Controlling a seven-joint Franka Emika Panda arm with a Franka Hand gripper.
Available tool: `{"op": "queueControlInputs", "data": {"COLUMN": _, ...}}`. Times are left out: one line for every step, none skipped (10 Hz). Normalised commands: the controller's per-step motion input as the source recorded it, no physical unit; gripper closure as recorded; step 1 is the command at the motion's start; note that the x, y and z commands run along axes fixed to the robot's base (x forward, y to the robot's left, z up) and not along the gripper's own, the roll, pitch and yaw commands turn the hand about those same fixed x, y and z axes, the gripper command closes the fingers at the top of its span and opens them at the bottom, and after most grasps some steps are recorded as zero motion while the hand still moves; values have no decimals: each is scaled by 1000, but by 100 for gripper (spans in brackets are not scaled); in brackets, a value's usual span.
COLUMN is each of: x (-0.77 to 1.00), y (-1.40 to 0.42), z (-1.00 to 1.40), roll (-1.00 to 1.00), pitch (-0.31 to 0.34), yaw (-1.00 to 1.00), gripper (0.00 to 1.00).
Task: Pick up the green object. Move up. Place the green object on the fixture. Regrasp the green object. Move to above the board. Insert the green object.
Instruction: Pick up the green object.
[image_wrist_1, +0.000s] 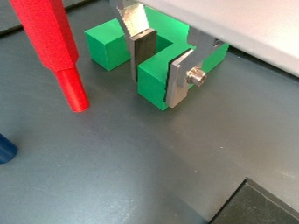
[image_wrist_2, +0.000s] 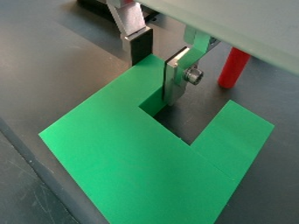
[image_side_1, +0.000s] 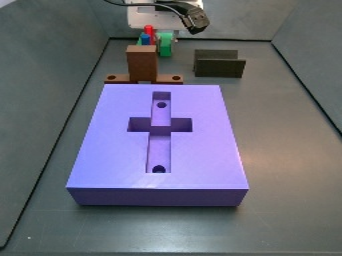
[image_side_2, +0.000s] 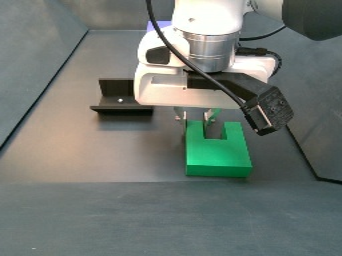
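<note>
The green object (image_wrist_1: 105, 45) (image_wrist_2: 128, 149) lies flat on the dark floor, a chunky U with a square notch. In a side view the green object (image_side_2: 218, 152) sits right under the arm. My gripper (image_wrist_1: 162, 63) (image_wrist_2: 158, 61) (image_side_2: 201, 122) is down on it and straddles one prong. One finger stands in the notch, the other against the prong's outer side, and both look flush with it. The fixture (image_side_1: 219, 64) (image_side_2: 123, 98) stands apart from the block. The lavender board (image_side_1: 167, 140) with its cross recess lies nearer the camera in a side view.
A red peg (image_wrist_1: 59, 48) (image_wrist_2: 235, 68) and a blue one stand close beside the green block. An upright brown block (image_side_1: 140, 62) stands at the board's far edge. Grey walls enclose the floor.
</note>
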Motion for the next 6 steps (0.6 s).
{"op": "queueControlInputs", "data": {"x": 0, "y": 0, "z": 0, "roll": 0, "pitch": 0, "yaw": 0, "gripper": 100}}
{"op": "queueControlInputs", "data": {"x": 0, "y": 0, "z": 0, "roll": 0, "pitch": 0, "yaw": 0, "gripper": 100}}
{"op": "queueControlInputs", "data": {"x": 0, "y": 0, "z": 0, "roll": 0, "pitch": 0, "yaw": 0, "gripper": 100}}
{"op": "queueControlInputs", "data": {"x": 0, "y": 0, "z": 0, "roll": 0, "pitch": 0, "yaw": 0, "gripper": 100}}
{"op": "queueControlInputs", "data": {"x": 0, "y": 0, "z": 0, "roll": 0, "pitch": 0, "yaw": 0, "gripper": 100}}
{"op": "queueControlInputs", "data": {"x": 0, "y": 0, "z": 0, "roll": 0, "pitch": 0, "yaw": 0, "gripper": 100}}
